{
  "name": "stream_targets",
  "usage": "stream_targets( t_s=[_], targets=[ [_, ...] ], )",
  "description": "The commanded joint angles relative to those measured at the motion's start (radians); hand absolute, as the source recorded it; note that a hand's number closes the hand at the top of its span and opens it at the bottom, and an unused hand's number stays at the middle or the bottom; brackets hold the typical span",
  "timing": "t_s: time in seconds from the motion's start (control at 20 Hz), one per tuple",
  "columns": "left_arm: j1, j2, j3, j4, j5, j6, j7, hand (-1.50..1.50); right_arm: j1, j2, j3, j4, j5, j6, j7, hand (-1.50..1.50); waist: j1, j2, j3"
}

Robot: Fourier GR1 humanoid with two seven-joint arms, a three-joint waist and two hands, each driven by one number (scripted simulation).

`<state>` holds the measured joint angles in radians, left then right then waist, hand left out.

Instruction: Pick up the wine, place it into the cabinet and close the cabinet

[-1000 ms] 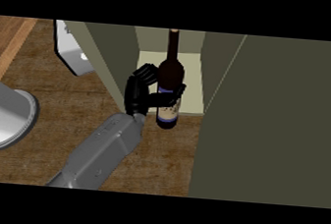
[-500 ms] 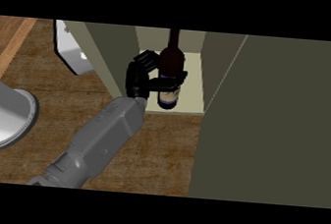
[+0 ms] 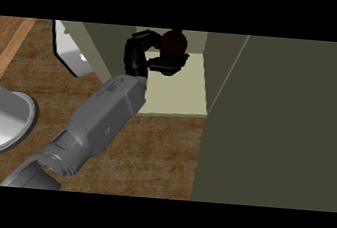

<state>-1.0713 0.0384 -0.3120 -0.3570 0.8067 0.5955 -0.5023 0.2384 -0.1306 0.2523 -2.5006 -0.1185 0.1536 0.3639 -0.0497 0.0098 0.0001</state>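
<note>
Head view: the left hand [image 3: 139,56] was found clamped round the wine [image 3: 174,42], fingers curled about its body. Against a second earlier, the wine had been carried from the near edge of the cabinet [image 3: 182,94] shelf to its far end, well inside. Placement was judged nearly complete. Release, withdrawal and closing of the door [image 3: 289,125], open at right, remained. The right hand was not seen.
</note>
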Motion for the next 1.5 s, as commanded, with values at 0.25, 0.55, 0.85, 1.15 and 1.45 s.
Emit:
stream_targets(
  t_s=[0.25, 0.55, 0.85, 1.15, 1.45],
  targets=[
    [-0.085, 0.060, -0.015, 0.184, -0.084, 0.087, 0.017, -1.50, 0.049, -0.017, -0.006, -0.144, -0.116, 0.029, 0.041, -1.50, -0.014, 0.006, 0.000],
    [-0.109, 0.018, -0.014, 0.236, -0.109, 0.110, 0.033, -1.50, 0.037, -0.009, -0.027, -0.134, -0.131, 0.023, 0.055, -1.50, -0.011, 0.008, 0.000],
    [-0.066, 0.059, -0.002, 0.266, -0.120, 0.091, -0.010, -1.50, 0.058, 0.002, -0.007, -0.137, -0.113, 0.034, 0.027, -1.50, -0.021, 0.011, 0.000],
    [-0.043, 0.090, 0.008, 0.239, -0.134, -0.017, -0.064, -1.50, 0.069, 0.007, -0.004, -0.143, -0.087, 0.028, 0.037, -1.50, -0.005, 0.006, -0.001],
    [-0.062, 0.046, 0.013, 0.196, -0.158, -0.059, -0.099, -1.50, 0.099, 0.023, 0.050, -0.131, -0.067, 0.029, 0.022, -1.50, 0.012, -0.003, 0.000]
  ],
)
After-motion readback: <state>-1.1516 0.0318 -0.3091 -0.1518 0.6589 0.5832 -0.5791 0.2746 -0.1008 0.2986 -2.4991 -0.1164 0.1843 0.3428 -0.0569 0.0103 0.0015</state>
